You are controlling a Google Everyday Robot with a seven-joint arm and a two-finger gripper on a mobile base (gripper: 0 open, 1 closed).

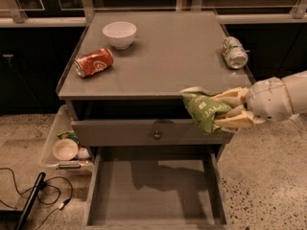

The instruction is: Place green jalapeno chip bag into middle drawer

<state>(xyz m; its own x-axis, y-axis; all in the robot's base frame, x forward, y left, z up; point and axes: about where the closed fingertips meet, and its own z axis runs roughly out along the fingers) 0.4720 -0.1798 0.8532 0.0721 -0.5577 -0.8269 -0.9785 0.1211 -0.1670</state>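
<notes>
The green jalapeno chip bag (203, 109) is held in my gripper (228, 111), which comes in from the right and is shut on it. The bag hangs in front of the cabinet's front right corner, over the grey drawer front with the round knob (157, 134). The middle drawer (153, 190) is pulled open below, wide and shallow with a bare grey floor. The bag is above the drawer's back right part and well clear of its floor.
On the cabinet top (163, 61) lie a white bowl (119, 34), an orange-red soda can on its side (94, 62) and a green-and-white soda can (234, 52). A clear bin (64, 145) with small items stands on the floor at the left. Cables (43, 195) lie at the lower left.
</notes>
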